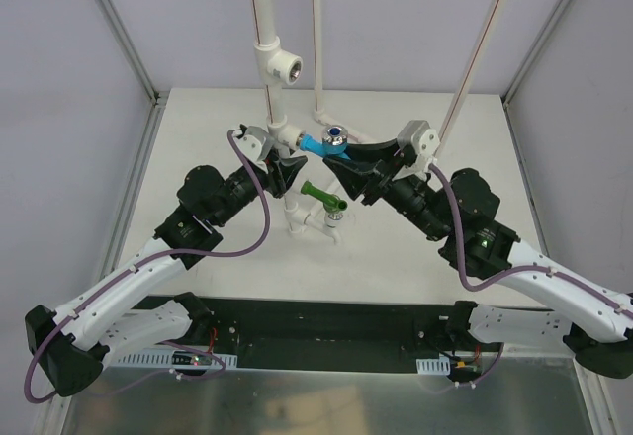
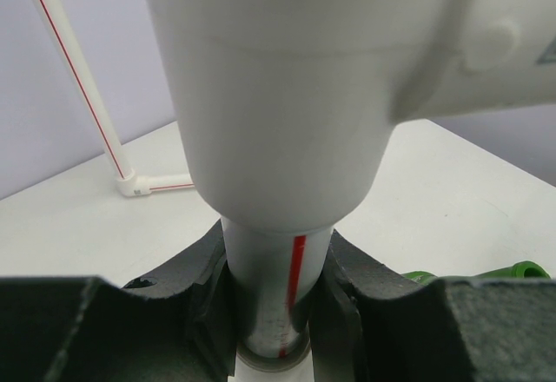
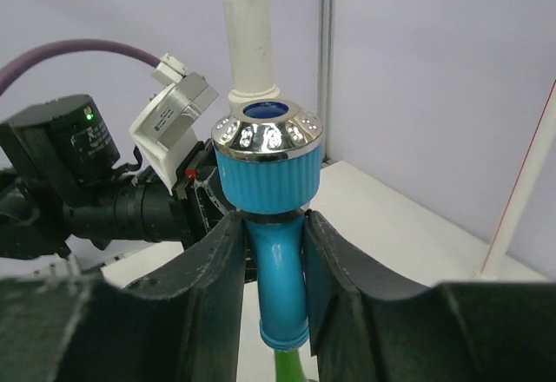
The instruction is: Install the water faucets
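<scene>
— Why did our left gripper (image 2: 276,312) clamp the white pipe (image 2: 261,265) just under its tee (image 2: 278,95)?
— To steady it, we judged, while our right gripper (image 3: 274,256), closed on the blue tap (image 3: 265,174), held it at the pipe's side. The green tap (image 1: 321,195) sat near the pipe's foot.

the capped faucet (image 1: 326,141) sits right of the upright pipe (image 1: 263,15), the other faucet (image 1: 322,196) before it.
</scene>
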